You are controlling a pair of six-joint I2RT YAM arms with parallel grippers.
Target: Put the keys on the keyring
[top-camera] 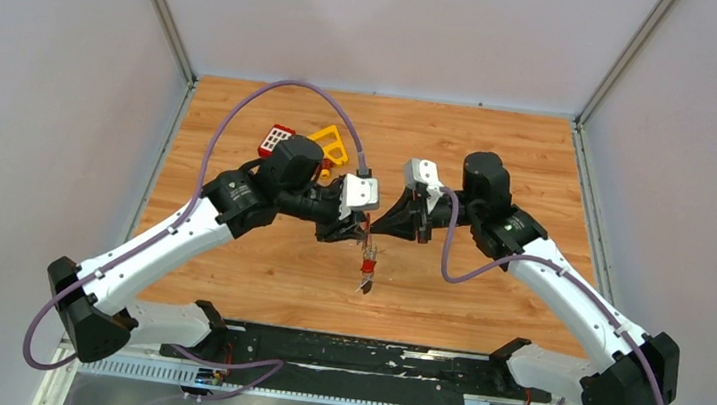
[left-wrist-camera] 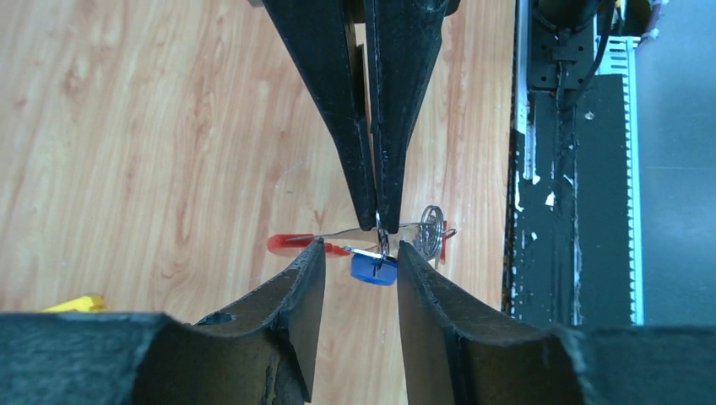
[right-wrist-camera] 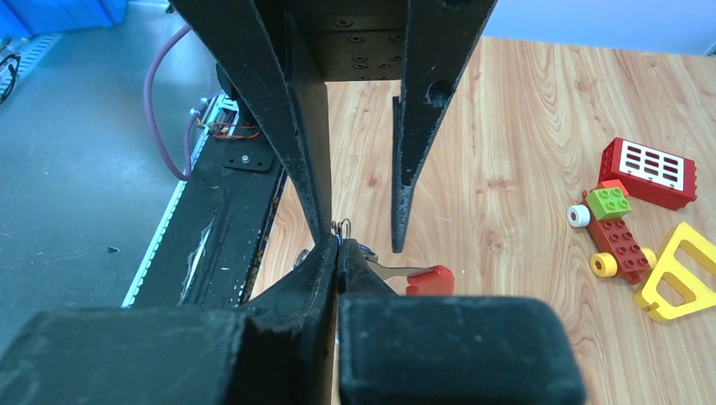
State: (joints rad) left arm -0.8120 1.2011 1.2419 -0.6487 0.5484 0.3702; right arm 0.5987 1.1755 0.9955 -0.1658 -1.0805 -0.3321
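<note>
I had the right gripper (right-wrist-camera: 338,248) pinching the keyring (left-wrist-camera: 431,229). The left gripper (left-wrist-camera: 359,247) stood spread, blue key (left-wrist-camera: 372,268) between its fingers.

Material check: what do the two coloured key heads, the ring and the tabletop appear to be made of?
Blue key head and red key head: probably plastic, with opaque, saturated colour and smooth faces. Keyring: metal, a thin silver coil that catches the light. Table: wood grain with a slight sheen; whether it is solid wood or laminate cannot be told.
</note>
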